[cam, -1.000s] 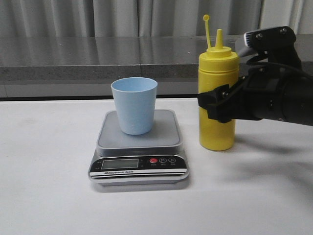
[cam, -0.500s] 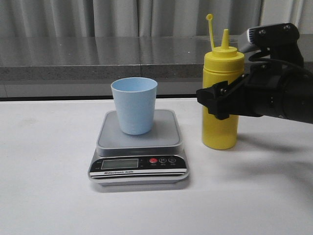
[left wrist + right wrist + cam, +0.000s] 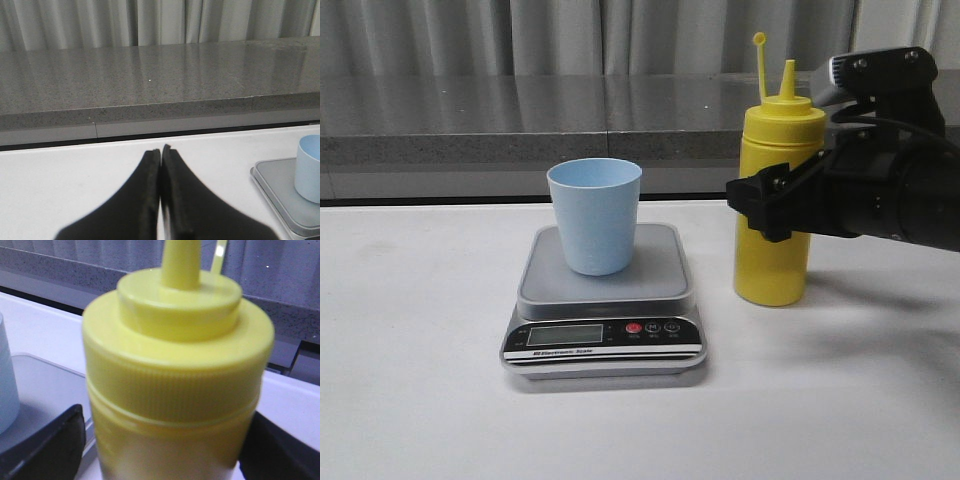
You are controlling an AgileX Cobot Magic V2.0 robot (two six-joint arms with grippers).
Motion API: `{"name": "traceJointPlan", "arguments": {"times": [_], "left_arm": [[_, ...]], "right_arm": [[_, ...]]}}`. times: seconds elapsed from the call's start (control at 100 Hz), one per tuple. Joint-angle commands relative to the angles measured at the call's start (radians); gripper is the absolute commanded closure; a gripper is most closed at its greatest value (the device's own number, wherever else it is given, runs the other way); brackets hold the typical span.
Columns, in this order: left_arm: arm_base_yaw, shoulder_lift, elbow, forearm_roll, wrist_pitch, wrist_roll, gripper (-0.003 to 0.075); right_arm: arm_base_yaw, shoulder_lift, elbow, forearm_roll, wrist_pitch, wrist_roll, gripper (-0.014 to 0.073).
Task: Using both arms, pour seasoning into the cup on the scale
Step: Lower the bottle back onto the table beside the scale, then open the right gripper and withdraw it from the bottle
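Note:
The yellow seasoning bottle point(image 3: 770, 270) stands upright on the white table, right of the scale point(image 3: 604, 300); its cap is off the nozzle and sticks up on its tether. My right gripper point(image 3: 768, 208) has one finger on each side of the bottle's middle and is shut on it; the right wrist view shows the bottle point(image 3: 175, 370) filling the space between the fingers point(image 3: 45, 440). The light blue cup point(image 3: 595, 215) stands upright on the scale's grey platform. My left gripper point(image 3: 161, 152) is shut and empty, well above the table left of the scale point(image 3: 280, 192) and cup point(image 3: 309, 167).
A grey stone ledge point(image 3: 520, 120) with curtains behind it runs along the far edge of the table. The scale's display and red button point(image 3: 633, 328) face the front. White tabletop point(image 3: 420, 400) spreads left of and in front of the scale.
The bottle has shifted a little to the right, away from the scale, with my right gripper around it. The cup and scale have not moved.

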State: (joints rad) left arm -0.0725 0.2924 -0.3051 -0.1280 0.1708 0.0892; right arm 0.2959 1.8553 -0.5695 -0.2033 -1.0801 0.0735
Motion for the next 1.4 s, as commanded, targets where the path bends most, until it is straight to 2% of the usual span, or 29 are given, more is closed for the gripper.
{"name": "traceJointPlan", "arguments": {"times": [0.0, 0.77, 1.12, 1.39], "left_arm": [[0.002, 0.007, -0.026, -0.006, -0.082, -0.007, 0.0738], [0.002, 0.007, -0.026, -0.006, -0.082, -0.007, 0.0738], [0.002, 0.007, -0.026, -0.006, -0.082, -0.007, 0.0738], [0.002, 0.007, -0.026, -0.006, -0.082, -0.007, 0.0738]], "right_arm": [[-0.007, -0.040, -0.012, 0.013, -0.088, 0.000, -0.0003], [-0.025, -0.053, 0.051, 0.039, -0.100, 0.003, -0.0003], [-0.025, -0.138, 0.111, 0.066, -0.098, 0.003, -0.0003], [-0.025, -0.259, 0.225, 0.126, -0.098, 0.003, -0.0003]]}}
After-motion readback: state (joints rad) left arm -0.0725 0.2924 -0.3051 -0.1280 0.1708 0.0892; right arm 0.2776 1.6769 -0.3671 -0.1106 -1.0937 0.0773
